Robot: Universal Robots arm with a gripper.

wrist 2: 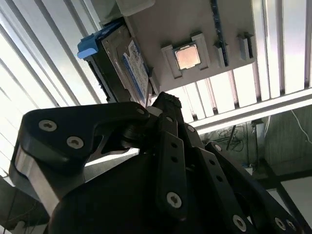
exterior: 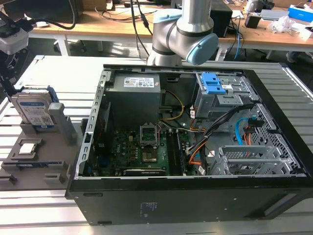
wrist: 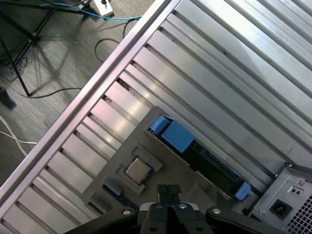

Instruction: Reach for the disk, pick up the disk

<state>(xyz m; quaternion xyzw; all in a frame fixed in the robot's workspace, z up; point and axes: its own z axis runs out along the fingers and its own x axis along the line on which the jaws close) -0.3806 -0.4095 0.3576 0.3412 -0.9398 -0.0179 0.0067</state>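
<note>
The disk [exterior: 33,108] stands on its edge in a slot of a grey holder [exterior: 51,161], at the exterior view's left, its white-and-blue label facing forward and a blue bracket along its edges. My gripper [exterior: 7,83] hangs just above and to the left of it, not touching. In the first wrist view the disk [wrist: 210,163] lies ahead of the fingertips [wrist: 164,191], which are pressed together with nothing between them. In the second wrist view the gripper [wrist 2: 167,103] points toward the disk [wrist 2: 127,66] from close by.
A small square CPU chip [exterior: 28,148] sits in a pocket of the same holder, in front of the disk. A big open computer case [exterior: 195,200] with a grey power supply [exterior: 134,95] stands to the holder's right on the slatted metal table [exterior: 44,215].
</note>
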